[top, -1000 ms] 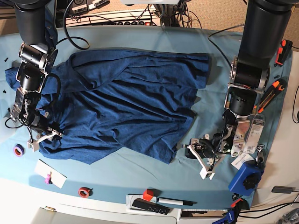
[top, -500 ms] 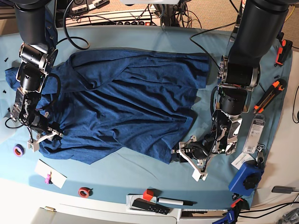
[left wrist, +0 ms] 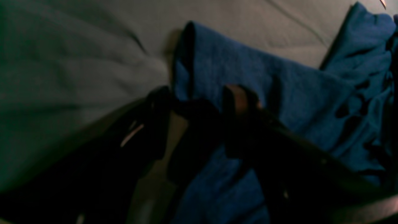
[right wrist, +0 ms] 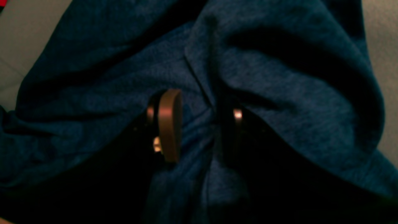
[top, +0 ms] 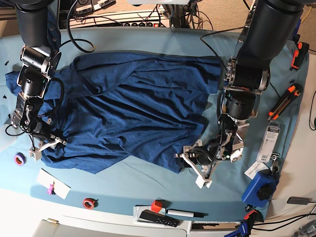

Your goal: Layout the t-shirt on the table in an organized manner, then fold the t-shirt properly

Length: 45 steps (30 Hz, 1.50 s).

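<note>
Moved: left gripper (top: 191, 168) has slid to the t-shirt's (top: 133, 108) corner, jaws apart, straddling it.
Right gripper (right wrist: 196, 124): jaws part open over a shirt fold.

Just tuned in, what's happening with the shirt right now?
The t-shirt lies rumpled, not yet flat, on the table. The right gripper is at its near corner with its fingers apart over the fabric. The left gripper, jaws open, is at the opposite near corner, not yet gripping.

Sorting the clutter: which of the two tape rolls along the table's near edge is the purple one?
The purple tape roll lies by the right claw, beside the t-shirt; the red tape roll sits farther along.
</note>
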Each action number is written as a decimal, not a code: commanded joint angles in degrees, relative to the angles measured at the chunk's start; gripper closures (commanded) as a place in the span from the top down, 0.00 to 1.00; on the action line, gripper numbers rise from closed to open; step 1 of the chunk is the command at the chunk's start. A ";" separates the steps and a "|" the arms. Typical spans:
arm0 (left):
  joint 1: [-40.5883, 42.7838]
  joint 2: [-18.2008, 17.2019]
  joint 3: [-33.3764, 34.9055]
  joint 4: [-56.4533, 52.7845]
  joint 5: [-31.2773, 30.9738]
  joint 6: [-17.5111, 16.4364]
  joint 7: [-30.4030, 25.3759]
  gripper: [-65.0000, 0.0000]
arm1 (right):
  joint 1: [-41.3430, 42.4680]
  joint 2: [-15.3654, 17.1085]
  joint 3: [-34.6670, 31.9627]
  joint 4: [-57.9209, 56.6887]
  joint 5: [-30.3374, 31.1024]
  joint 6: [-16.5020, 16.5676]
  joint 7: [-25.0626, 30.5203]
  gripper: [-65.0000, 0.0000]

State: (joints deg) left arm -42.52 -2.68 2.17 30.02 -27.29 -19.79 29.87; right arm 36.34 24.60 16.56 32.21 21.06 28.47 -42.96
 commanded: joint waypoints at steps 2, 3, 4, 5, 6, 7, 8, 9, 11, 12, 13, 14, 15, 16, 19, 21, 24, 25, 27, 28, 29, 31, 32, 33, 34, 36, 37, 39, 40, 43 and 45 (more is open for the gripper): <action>-2.01 0.94 -0.11 0.94 -1.05 -1.07 -1.22 0.40 | 1.09 0.61 0.04 0.46 -0.09 0.02 -0.50 0.32; -1.95 1.27 -0.11 0.94 -1.05 -1.07 -1.33 0.40 | 1.09 0.61 0.04 0.46 -0.11 0.02 -0.52 0.32; -1.95 1.62 -0.11 0.94 -1.03 -1.07 -1.46 0.40 | 1.09 0.61 0.04 0.46 -0.11 0.02 -0.52 0.32; -1.95 1.75 -0.11 0.94 -1.03 -1.07 -1.66 0.40 | 1.09 0.63 0.04 0.46 -0.11 0.02 -0.55 0.32; -1.97 1.99 -0.11 0.94 -1.03 -1.09 -1.95 0.40 | 1.09 0.61 0.04 0.46 -0.11 0.02 -0.55 0.32; -1.97 2.16 -0.11 0.94 -1.03 -1.27 -2.34 0.40 | 1.09 0.61 0.04 0.46 -0.11 0.02 -0.55 0.32; -1.99 2.43 -0.11 0.94 -1.01 -1.27 -2.75 0.39 | 1.09 0.61 0.04 0.46 -0.11 0.02 -0.52 0.32; -2.10 2.54 -0.11 0.94 -1.01 -1.27 -2.93 0.39 | 1.09 0.61 0.04 0.46 -0.11 0.02 -0.52 0.32; -2.27 2.56 -0.11 0.94 -1.01 -1.27 -3.04 0.38 | 1.09 0.61 0.04 0.46 -0.11 0.02 -0.52 0.32; -2.29 2.56 -0.11 0.94 -1.01 -1.29 -3.41 0.37 | 1.09 0.61 0.04 0.46 -0.11 0.02 -0.52 0.32; -2.27 2.56 -0.11 0.94 -0.96 -1.27 -3.89 0.34 | 1.09 0.61 0.04 0.46 -0.09 0.02 -0.50 0.32; -2.25 2.51 -0.11 0.94 -0.76 -1.29 -4.28 0.31 | 1.09 0.63 0.04 0.46 -0.11 0.02 -0.50 0.32; -2.25 2.51 -0.11 0.94 -0.20 -1.27 -4.52 0.27 | 1.09 0.63 0.04 0.46 -0.11 0.02 -0.50 0.32; -2.25 2.51 -0.11 0.94 0.39 -1.31 -4.79 0.21 | 1.09 0.61 0.04 0.46 -0.11 0.02 -0.50 0.32; -2.23 2.49 -0.11 0.94 0.72 -1.27 -5.49 0.00 | 1.09 0.61 0.04 0.46 -0.11 0.02 -0.44 0.32; -2.23 2.49 -0.11 0.94 0.72 -1.27 -5.57 0.00 | 1.09 0.61 0.04 0.46 -0.11 0.02 -0.35 0.32; -2.23 2.47 -0.11 0.94 2.93 -1.25 -6.43 0.00 | 1.09 0.61 0.04 0.46 -0.11 0.02 -0.31 0.32; -2.23 2.43 -0.11 0.94 4.26 -1.25 -7.02 0.00 | 1.09 0.63 0.04 0.46 -0.11 0.02 -0.31 0.32; -2.23 1.86 -0.11 0.94 5.42 -0.94 -7.91 0.00 | 1.09 0.63 0.04 0.46 -0.11 0.02 -0.31 0.32; -2.23 1.42 -0.11 0.94 5.49 -0.55 -8.13 0.00 | 1.09 0.63 0.04 0.46 -0.11 0.02 -0.31 0.32; -2.23 0.83 -0.11 0.94 5.46 -0.04 -8.31 0.00 | 1.09 0.63 0.04 0.46 -0.11 0.02 -0.31 0.32; -2.23 -0.46 -0.11 0.96 5.46 1.18 -8.57 0.00 | 1.09 0.61 0.04 0.46 -0.11 0.02 -0.28 0.32; -2.23 -1.20 -0.11 0.96 5.46 1.64 -8.55 0.00 | 1.09 0.63 0.04 0.46 -0.11 0.02 -0.24 0.32; -2.23 -2.01 -0.11 0.96 5.46 1.99 -8.55 0.00 | 1.09 0.61 0.04 0.46 -0.11 0.02 -0.17 0.32; -2.23 -2.51 -0.11 0.96 5.46 2.01 -8.55 0.00 | 1.09 0.63 0.04 0.46 -0.11 0.02 -0.04 0.32; -2.21 -3.93 -0.11 0.96 5.44 1.97 -8.57 0.00 | 1.09 0.61 0.04 0.46 -0.09 0.02 0.22 0.32; -2.21 -4.39 -0.11 0.96 5.25 1.92 -8.55 0.00 | 1.09 0.61 0.04 0.46 -0.09 0.02 0.42 0.32; -2.19 -5.22 -0.11 0.96 4.90 1.92 -8.55 0.00 | 1.09 0.61 0.04 0.46 -0.11 0.02 0.57 0.32; -2.14 -5.53 -0.11 0.96 4.52 1.90 -8.55 0.00 | 1.09 0.61 0.04 0.46 -0.11 0.02 0.57 0.32; -1.92 -5.95 -0.11 0.96 4.15 0.85 -8.92 0.00 | 1.09 0.63 0.04 0.46 -0.11 0.02 0.57 0.32; -1.79 -5.90 -0.11 0.96 4.13 0.24 -8.96 0.00 | 1.09 0.61 0.04 0.46 -0.11 0.02 0.63 0.32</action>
State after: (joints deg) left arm -42.28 -8.14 2.17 30.02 -22.76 -19.73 22.50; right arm 36.21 24.56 16.53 32.21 21.08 28.47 -42.30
